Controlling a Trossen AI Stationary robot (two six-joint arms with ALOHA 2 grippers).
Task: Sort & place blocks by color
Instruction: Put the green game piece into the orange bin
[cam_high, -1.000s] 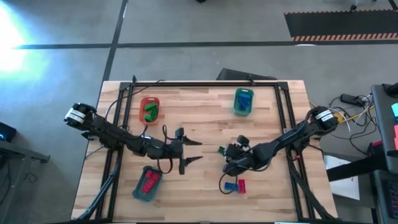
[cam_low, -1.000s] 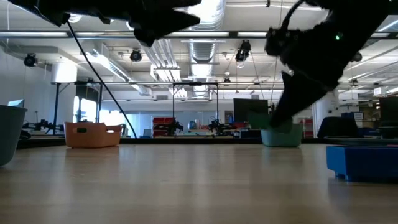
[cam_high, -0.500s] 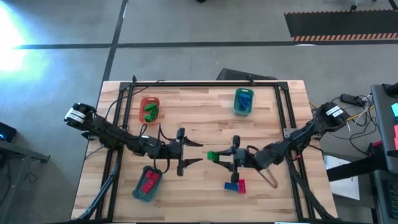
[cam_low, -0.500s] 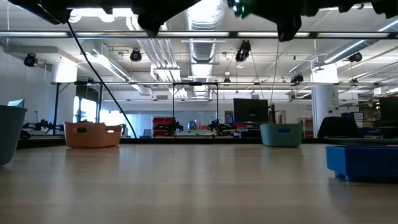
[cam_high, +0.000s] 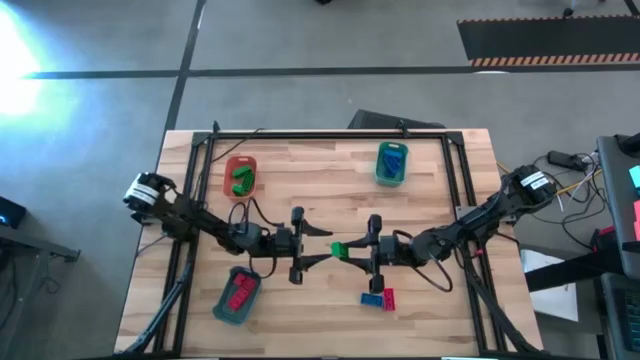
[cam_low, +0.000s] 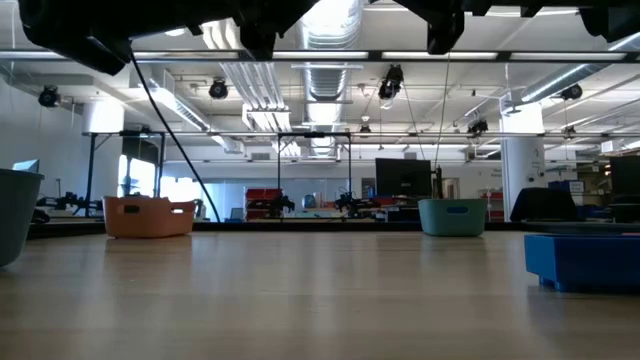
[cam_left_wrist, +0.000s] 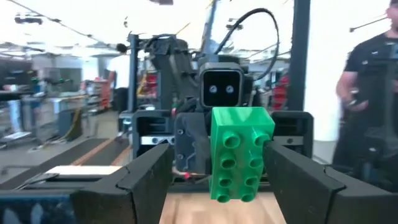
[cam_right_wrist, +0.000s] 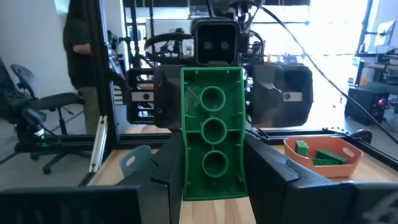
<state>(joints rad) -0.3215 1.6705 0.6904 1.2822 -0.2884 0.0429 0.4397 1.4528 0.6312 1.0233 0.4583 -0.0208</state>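
Green block | clamped in right tool | between left tool fingers

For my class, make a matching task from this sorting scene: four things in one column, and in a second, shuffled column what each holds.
Things:
1. orange-red tray
2. green tray
3. teal tray
4. right gripper

What it holds:
A. red blocks
B. a single green block, held above the table
C. green blocks
D. blue blocks

Pairs: 1-C, 2-D, 3-A, 4-B
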